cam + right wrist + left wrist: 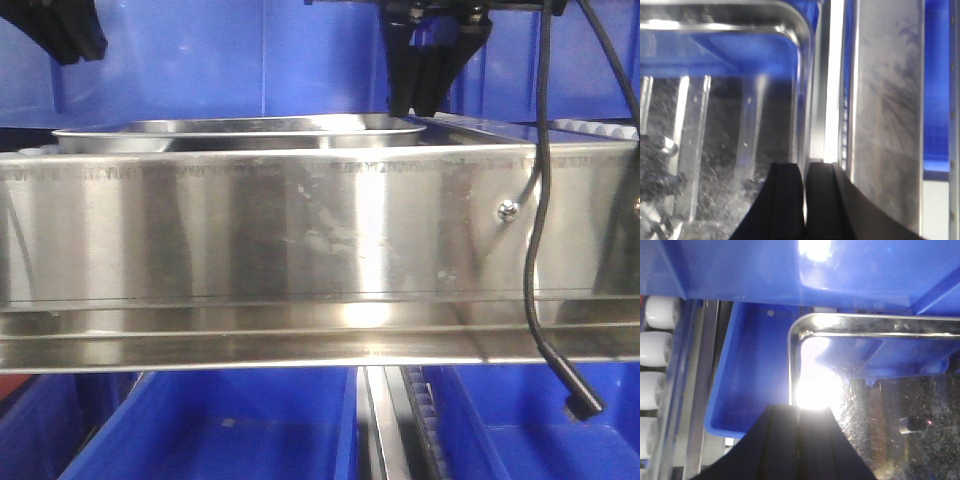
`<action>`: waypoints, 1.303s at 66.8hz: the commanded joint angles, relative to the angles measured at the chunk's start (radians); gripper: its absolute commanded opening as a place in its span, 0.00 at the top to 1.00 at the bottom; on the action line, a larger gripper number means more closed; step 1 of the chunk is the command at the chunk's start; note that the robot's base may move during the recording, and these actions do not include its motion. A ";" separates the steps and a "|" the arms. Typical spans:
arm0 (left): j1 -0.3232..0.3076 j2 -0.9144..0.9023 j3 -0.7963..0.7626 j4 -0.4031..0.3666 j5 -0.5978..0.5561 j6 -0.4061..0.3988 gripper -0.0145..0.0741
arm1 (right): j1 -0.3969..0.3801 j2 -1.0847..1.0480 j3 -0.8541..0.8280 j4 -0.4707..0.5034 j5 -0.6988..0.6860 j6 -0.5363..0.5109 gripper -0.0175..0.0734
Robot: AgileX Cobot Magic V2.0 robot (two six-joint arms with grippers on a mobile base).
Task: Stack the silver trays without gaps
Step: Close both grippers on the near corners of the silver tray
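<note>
1. Silver trays (240, 128) lie level on the upper shelf, just beyond the brushed-steel shelf rail (300, 230) and left of centre. I cannot tell whether this is one pan or several nested.
2. Right gripper (804, 172) is at their right rim, its fingers almost together with the thin rim pinched between them.
3. Left gripper (798, 412) has its fingers closed to a seam in line with the left rim. The front view shows it higher than the rim, so I cannot tell if it touches.
4. Blue bins (230, 430) stand below and nearer; white rollers (655, 347) run left of the trays.
</note>
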 commanded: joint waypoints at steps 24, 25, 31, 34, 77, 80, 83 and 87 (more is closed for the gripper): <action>-0.007 0.055 -0.006 -0.026 0.009 -0.051 0.85 | 0.000 -0.002 -0.011 -0.030 -0.040 -0.001 0.82; -0.007 0.055 -0.006 -0.026 0.009 -0.051 0.85 | 0.000 -0.002 -0.011 -0.030 -0.040 -0.001 0.82; -0.007 0.055 -0.006 -0.026 0.009 -0.051 0.85 | 0.000 -0.002 -0.011 -0.030 -0.040 -0.001 0.82; -0.007 0.055 -0.006 -0.026 0.009 -0.051 0.84 | 0.000 -0.002 -0.011 -0.030 -0.040 -0.001 0.82; -0.007 0.111 -0.006 -0.025 0.009 -0.053 0.53 | 0.000 0.031 -0.011 -0.022 -0.056 -0.001 0.61; -0.007 0.116 -0.006 -0.025 0.009 -0.053 0.53 | 0.000 0.031 -0.011 -0.020 -0.056 -0.001 0.62; -0.007 0.121 -0.006 -0.025 0.009 -0.053 0.53 | 0.000 0.031 -0.011 -0.020 -0.057 -0.001 0.62; -0.007 0.128 -0.006 -0.025 0.009 -0.053 0.53 | 0.000 0.031 -0.011 -0.020 -0.063 0.001 0.62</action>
